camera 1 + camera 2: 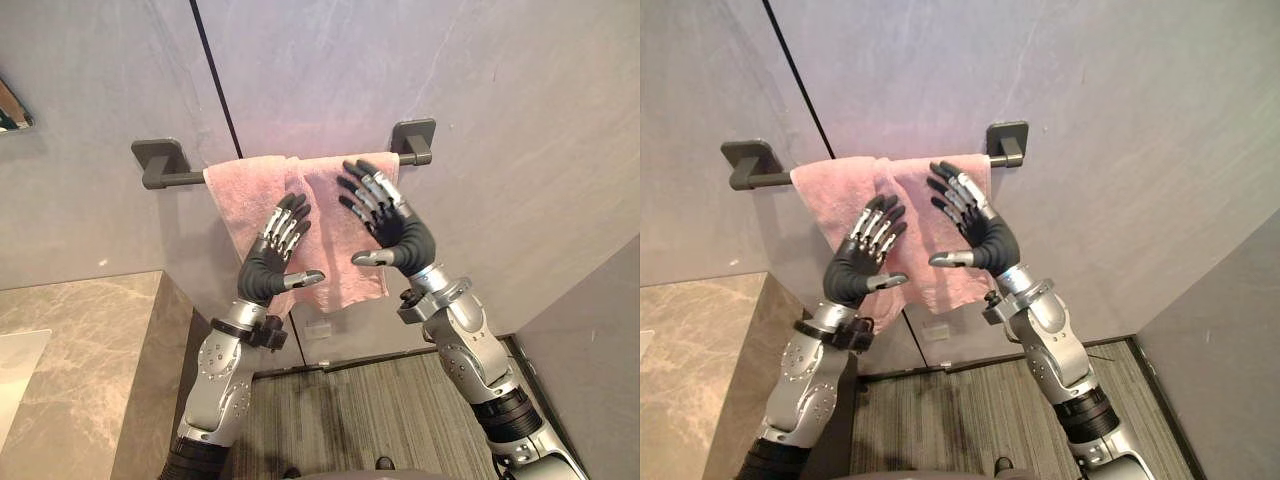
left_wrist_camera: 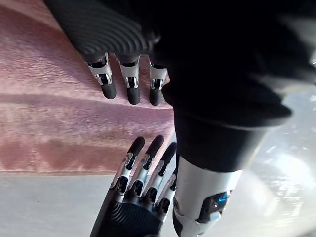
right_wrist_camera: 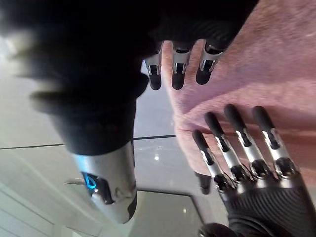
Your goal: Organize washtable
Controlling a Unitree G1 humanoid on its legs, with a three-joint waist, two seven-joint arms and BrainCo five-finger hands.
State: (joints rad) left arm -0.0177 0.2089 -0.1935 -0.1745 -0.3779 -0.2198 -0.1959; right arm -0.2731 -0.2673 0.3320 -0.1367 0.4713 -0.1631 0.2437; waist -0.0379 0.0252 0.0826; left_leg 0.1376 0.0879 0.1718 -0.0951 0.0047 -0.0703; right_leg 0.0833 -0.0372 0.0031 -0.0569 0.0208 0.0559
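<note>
Veined brown marble, that's the countertop [image 1: 90, 350] at my far left, polished, with a square edge. Above it a dark matte towel bar [image 1: 185, 179] runs level across the smooth grey stone wall [image 1: 500, 120], a blocky bracket at each end.

Over the bar hangs the pink towel [image 1: 322, 195]. It's soft looped terry, and the left wrist view shows the nap [image 2: 49, 113] up close. It is draped from the bar, bunched toward the right-hand bracket, so the left stretch of bar is bare. Its long axis drops straight down the wall, its top fold lies along the bar, and a vertical crease splits it into two panels. The left panel hangs lower.

My left hand [image 1: 265, 270] is raised in front of the left panel, fingers [image 2: 131, 84] straight and together, thumb out to the side, nothing held. I can't tell whether the fingertips touch the cloth.

My right hand [image 1: 405, 235] is up in front of the right panel, a little higher, fingers [image 3: 175, 69] spread and extended, thumb pointing toward the other hand, also empty.

Below it all lies striped, ribbed flooring [image 1: 380, 400].
</note>
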